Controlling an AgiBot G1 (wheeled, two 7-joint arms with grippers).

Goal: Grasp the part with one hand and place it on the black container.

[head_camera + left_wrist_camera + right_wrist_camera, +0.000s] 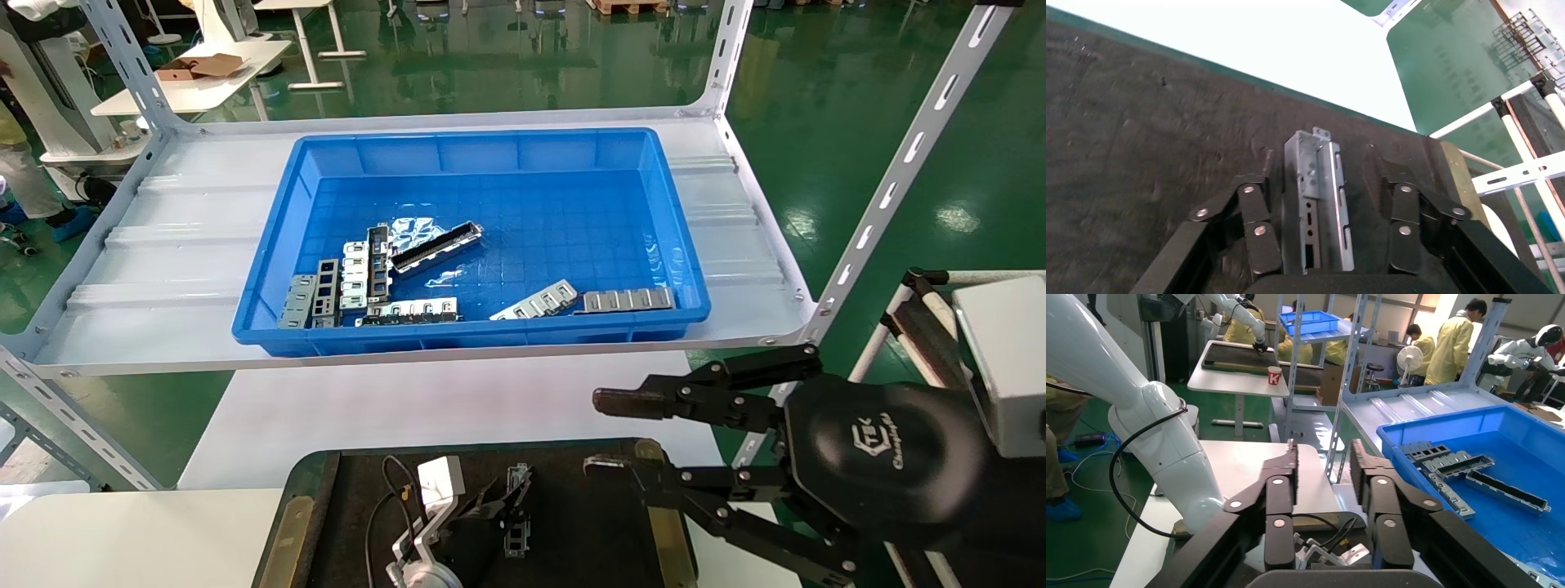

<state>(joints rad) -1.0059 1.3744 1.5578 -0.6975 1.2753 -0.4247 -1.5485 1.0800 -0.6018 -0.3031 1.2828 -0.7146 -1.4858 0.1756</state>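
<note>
**Part lying on the black tray between spread fingers**

At the bottom centre of the head view, the left black linked-finger gripper (pixel 511 498) is hovering low over the wide flat black container with brass-coloured edge strips (pixel 572 523). In the left wrist view the gripper (pixel 1329 229) is standing released, its fingers (pixel 1257 229) spread wide on either side of the narrow grey metal part with rectangular cutouts (pixel 1321 196). The part is lying on the dark matte surface (pixel 1138 135), and no finger pad is seen touching it.

At the lower right of the head view, the right black gripper (pixel 609 433) is hanging above the tray's right edge, fingers apart and holding nothing. The deep blue plastic bin (pixel 572 147) is sitting on the white bench shelf (pixel 188 237) in the upper centre, with more metal strips (pixel 368 282) inside.
</note>
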